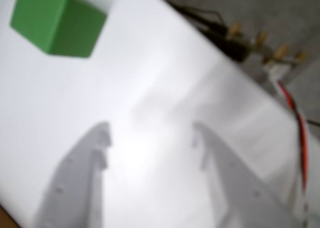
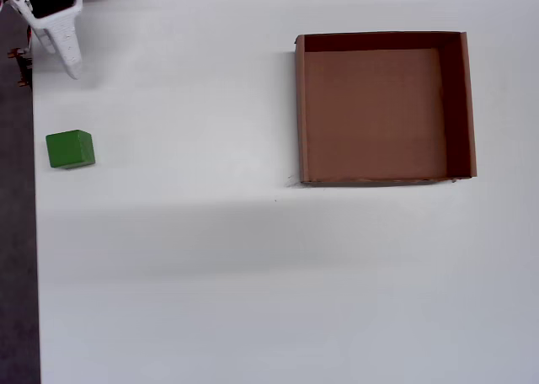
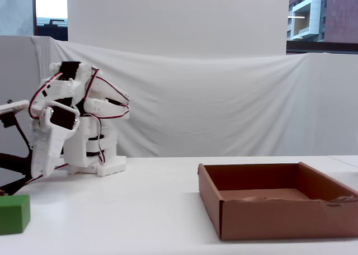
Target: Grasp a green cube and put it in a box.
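Note:
The green cube [image 2: 70,148] rests on the white table close to its left edge in the overhead view. It shows at the lower left of the fixed view [image 3: 12,213] and, blurred, at the upper left of the wrist view [image 1: 57,23]. My gripper [image 1: 150,128] is open, its white fingers spread with only bare table between them. It hovers above the table some way short of the cube [image 2: 71,64] [image 3: 40,168]. The brown cardboard box [image 2: 300,106] sits empty far to the right [image 3: 279,217].
The table's left edge [image 2: 34,232] runs just beside the cube, with dark floor beyond it. Cables and connectors [image 1: 240,38] and a red wire [image 1: 300,123] lie past the table edge. The arm's base [image 3: 103,165] stands at the back left, before a white cloth backdrop.

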